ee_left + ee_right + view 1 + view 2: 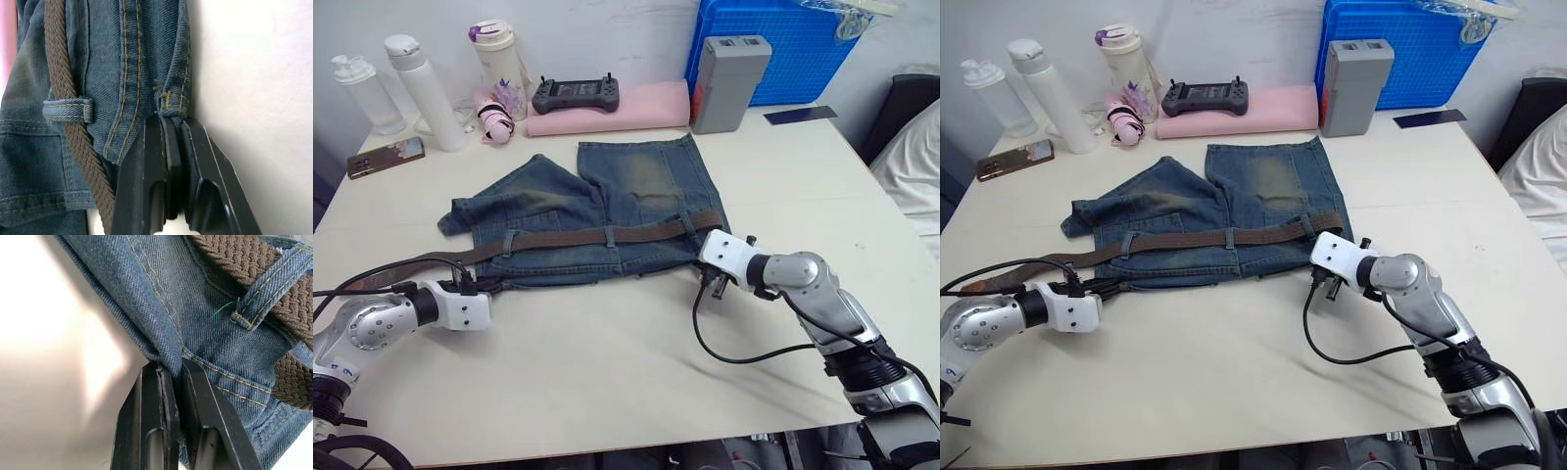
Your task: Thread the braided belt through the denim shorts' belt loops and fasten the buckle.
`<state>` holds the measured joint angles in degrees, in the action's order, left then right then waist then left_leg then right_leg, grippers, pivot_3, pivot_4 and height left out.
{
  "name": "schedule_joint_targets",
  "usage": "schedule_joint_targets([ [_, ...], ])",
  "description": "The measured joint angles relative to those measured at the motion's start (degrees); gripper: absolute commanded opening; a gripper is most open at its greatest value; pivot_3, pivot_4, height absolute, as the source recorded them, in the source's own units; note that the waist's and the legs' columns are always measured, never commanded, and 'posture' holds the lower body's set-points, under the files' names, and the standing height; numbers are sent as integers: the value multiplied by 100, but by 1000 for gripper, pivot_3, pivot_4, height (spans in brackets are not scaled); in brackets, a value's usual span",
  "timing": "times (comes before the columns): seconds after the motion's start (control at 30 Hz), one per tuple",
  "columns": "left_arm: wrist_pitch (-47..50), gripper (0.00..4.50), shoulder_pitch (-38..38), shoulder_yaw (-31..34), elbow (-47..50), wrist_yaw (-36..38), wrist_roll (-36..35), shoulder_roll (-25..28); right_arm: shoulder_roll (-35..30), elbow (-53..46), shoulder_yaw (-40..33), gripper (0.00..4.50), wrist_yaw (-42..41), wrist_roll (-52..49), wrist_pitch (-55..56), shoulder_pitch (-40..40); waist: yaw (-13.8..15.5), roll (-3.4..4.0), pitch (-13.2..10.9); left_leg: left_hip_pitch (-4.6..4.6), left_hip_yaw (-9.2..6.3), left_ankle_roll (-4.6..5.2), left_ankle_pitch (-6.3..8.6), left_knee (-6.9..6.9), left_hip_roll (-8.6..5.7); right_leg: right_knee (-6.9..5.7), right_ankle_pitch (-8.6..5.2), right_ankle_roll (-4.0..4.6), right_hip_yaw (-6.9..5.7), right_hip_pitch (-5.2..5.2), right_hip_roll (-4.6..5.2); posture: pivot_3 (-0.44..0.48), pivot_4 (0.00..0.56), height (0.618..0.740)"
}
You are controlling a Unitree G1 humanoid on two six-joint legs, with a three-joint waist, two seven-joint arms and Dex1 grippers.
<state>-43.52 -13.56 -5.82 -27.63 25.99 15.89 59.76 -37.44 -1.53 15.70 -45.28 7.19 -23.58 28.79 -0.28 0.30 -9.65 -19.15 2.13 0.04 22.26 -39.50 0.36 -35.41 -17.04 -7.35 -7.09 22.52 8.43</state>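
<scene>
At waistband ends of denim shorts [607,211]: L hand [171,147] & R hand [171,382], both clamped on denim.

The denim shorts [607,211] lie flat on the desk [607,362], faded blue with yellowish-tan worn patches, legs pointing toward 12 o'clock and waistband along the 6 o'clock edge. The braided belt [607,235], a dull-brown woven strap, runs across the waistband from 3 to 9 o'clock, passing under the belt loops [610,236]; its free end trails off the shorts toward 8 o'clock onto the desk. The waistband's two ends are each pinched between black tool fingers [161,161].
</scene>
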Motion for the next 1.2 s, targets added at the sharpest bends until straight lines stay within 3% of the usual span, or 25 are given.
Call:
schedule_joint_targets([
  [0.17, 62, 0, 178, 32, 114, -18, -126, -4, 2, 1, 4, 101, 21, -12, -8, 3, -7, 0, 0, 0, 0, 0, 0, 0, 0, 1, 0, 0, 1, 0, 1, 0, 150, 739],
  [0.3, 362, 0, 361, 125, 367, -23, -198, -10, -11, 38, -77, 1755, 102, -32, -79, 8, -5, 0, 0, 2, 0, 0, 0, 0, 1, 1, 0, 0, 2, 0, 1, 0, 150, 739],
  [0.47, 1026, 2071, 880, 671, 779, 238, -885, -15, -225, 57, -516, 4203, -50, -288, -438, -18, 0, 0, 0, -2, -1, 0, 0, 1, 30, 4, -1, 1, 1, 1, 2, 0, 150, 739],
  [0.5, 1198, 2498, 994, 810, 909, 306, -1025, -15, -279, 65, -629, 4498, -113, -375, -551, -17, 24, 0, -1, -4, -3, 0, 1, 0, 29, 6, -1, 1, -2, 0, 3, 0, 150, 739],
  [0.6, 1659, 3804, 1243, 1129, 1302, 455, -1262, -15, -333, 73, -761, 4500, -300, -583, -806, 0, 31, -1, -3, -10, -5, 3, 2, 1, 27, 13, 0, 1, -6, 0, 6, 0, 150, 739],
  [0.67, 1868, 4397, 1354, 1270, 1523, 544, -1355, -15, -340, 72, -769, 4500, -369, -680, -905, 31, 19, 1, -5, -12, -4, 3, 2, 5, 27, 20, 0, 1, -9, 1, 5, 0, 150, 739],
  [0.83, 3470, 4459, 2105, 1877, 3344, 1173, -2765, -167, -201, 242, -1270, 4500, -431, -1225, -1296, 572, -10, 5, -52, -27, -3, 3, 3, 16, 34, 33, 0, 0, -11, 15, 2, 0, 150, 739],
  [1.0, 4912, 4459, 2074, 2535, 4422, 1062, -4007, -683, 443, 402, -1720, 4500, -56, -1696, -1306, 918, -9, 5, -54, -25, -2, 2, 3, 18, 31, 33, 0, -1, -9, 14, 2, 0, 150, 739],
  [1.2, 5768, 4459, 2083, 2819, 4575, 642, -4205, -1283, 848, 771, -1831, 4500, 345, -1873, -1280, 1050, 6, 4, -56, -27, -3, 2, 3, 17, 3, 34, 0, -1, -10, 13, 1, 0, 150, 739],
])
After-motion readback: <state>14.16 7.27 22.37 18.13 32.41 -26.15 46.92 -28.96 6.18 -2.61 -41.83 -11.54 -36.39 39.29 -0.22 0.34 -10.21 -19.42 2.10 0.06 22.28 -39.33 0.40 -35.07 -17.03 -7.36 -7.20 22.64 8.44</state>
